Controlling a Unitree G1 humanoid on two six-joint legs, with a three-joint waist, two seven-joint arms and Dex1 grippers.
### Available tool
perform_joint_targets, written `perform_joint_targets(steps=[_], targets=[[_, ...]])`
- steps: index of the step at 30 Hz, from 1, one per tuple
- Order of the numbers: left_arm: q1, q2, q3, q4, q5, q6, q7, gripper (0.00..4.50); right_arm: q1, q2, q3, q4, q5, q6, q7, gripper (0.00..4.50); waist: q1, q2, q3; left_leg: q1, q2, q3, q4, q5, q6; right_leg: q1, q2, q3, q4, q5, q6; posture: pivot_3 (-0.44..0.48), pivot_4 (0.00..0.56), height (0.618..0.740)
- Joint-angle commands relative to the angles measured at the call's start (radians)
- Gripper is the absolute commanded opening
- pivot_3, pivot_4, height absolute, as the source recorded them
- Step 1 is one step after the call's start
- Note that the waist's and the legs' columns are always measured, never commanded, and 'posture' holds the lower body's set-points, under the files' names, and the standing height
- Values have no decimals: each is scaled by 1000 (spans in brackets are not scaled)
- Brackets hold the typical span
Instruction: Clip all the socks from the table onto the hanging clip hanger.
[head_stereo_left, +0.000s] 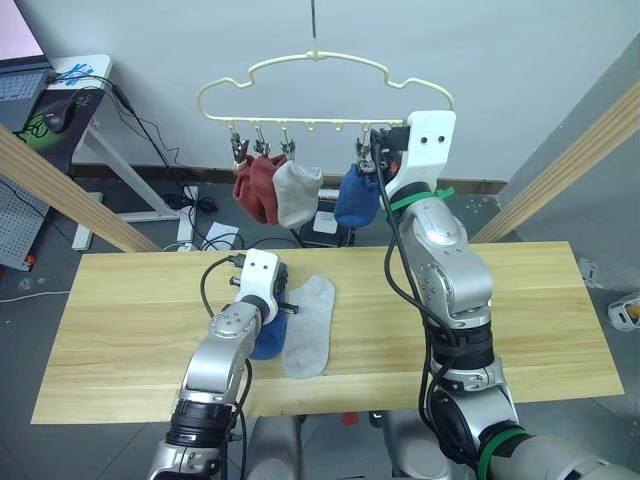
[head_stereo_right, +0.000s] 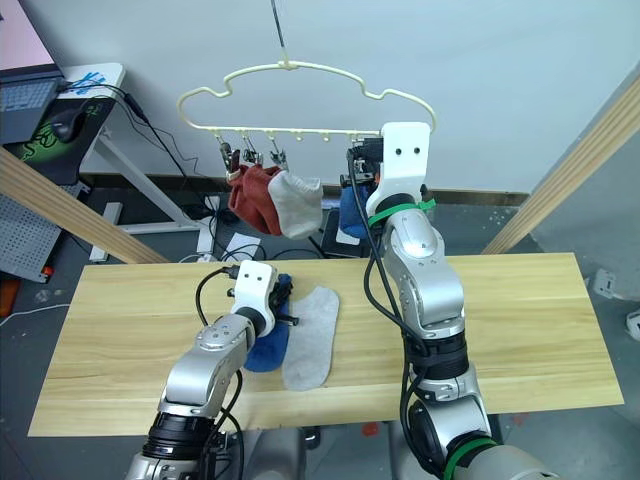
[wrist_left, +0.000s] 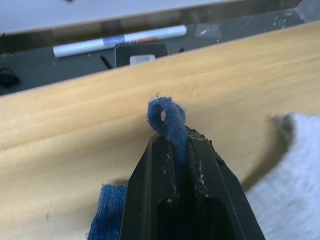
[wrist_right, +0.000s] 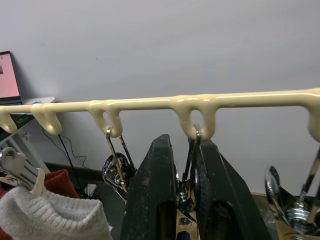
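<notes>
Your left gripper (head_stereo_left: 284, 296) pinches a blue sock (wrist_left: 167, 117) on the table (head_stereo_left: 520, 320); a grey sock (head_stereo_left: 310, 325) lies lengthwise just beside it. Your right gripper (wrist_right: 182, 165) squeezes a clip (wrist_right: 191, 165) under the hanger (head_stereo_left: 320, 75), near red, grey and blue hanging socks.

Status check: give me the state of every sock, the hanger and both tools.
Rust-red socks: clipped, hanging.
Hung grey sock: clipped, hanging.
Hung blue sock: hanging from a clip.
Table blue sock: pinched in left tool.
Table grey sock: lying flat, loose.
Right tool: closed on a clip.
Clip hanger: hanging.
</notes>
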Motion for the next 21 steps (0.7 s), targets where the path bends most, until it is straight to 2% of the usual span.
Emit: perform_joint_targets(steps=[1,6,10,21], targets=[[-35,12,-77,-131,30,-122,-58,0,-16,9,9,-59,10,-3,-6,123,0,0,0,0,0,0,0,0,0,0,0,0,0,0,0,-79,362,740],[-100,2,-182,-186,81,-233,-100,0,-20,12,8,-75,21,13,-7,123,2,0,0,0,-1,1,0,0,0,0,0,1,-2,0,1,-84,360,740],[-151,-27,-233,-156,110,-311,-110,0,-20,14,9,-93,27,33,-8,123,-2,0,0,0,0,1,-1,0,0,0,0,1,-3,1,1,-89,358,740],[-280,-115,-230,86,228,-521,4,0,-6,17,16,-136,36,79,-9,123,-1,0,0,-1,-1,1,-1,0,0,0,1,1,-3,1,1,-115,351,740]])
